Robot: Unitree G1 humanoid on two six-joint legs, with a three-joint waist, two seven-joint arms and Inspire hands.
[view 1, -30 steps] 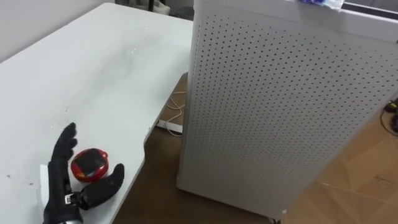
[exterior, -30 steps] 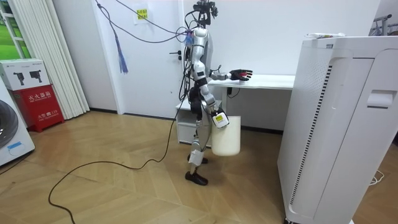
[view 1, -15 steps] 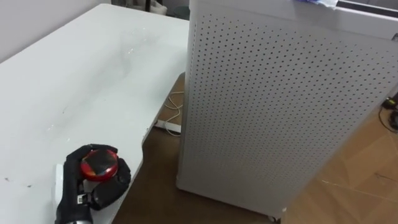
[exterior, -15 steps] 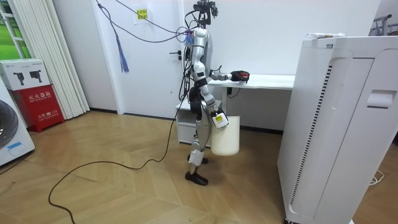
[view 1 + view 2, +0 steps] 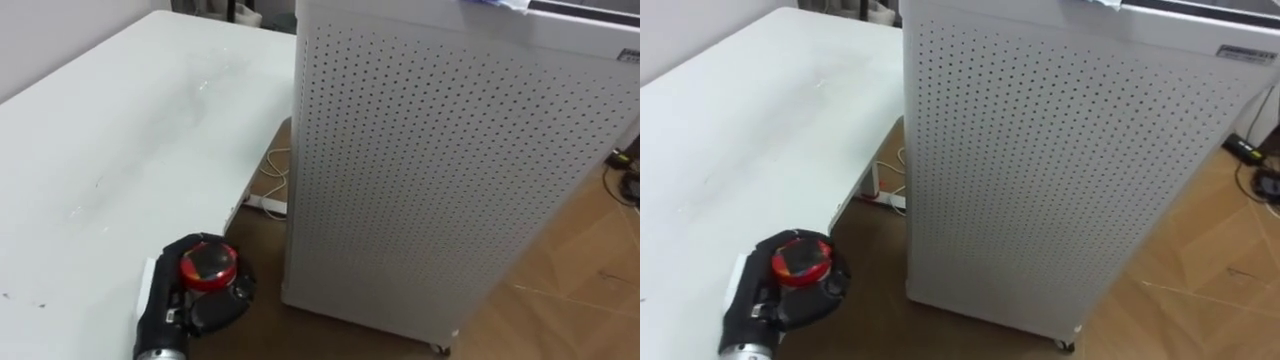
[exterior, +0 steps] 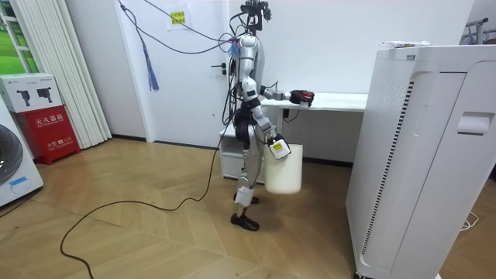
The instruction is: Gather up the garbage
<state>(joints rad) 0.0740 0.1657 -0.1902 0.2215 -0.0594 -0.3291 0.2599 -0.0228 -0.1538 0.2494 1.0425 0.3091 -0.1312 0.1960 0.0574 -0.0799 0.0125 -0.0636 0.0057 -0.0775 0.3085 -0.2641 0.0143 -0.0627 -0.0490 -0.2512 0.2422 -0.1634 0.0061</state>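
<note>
Holding a round red piece of garbage (image 5: 207, 262) in curled fingers, the robot's left hand (image 5: 195, 310) sits at the white bench (image 5: 100, 150) edge, probably bound for the white bin (image 6: 283, 174) held in its right hand (image 6: 276, 148).

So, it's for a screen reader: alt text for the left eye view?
The robot's black left hand grips a round red-and-black piece of garbage at the edge of the white table. A tall white perforated cabinet stands beside it on wooden floor.
</note>
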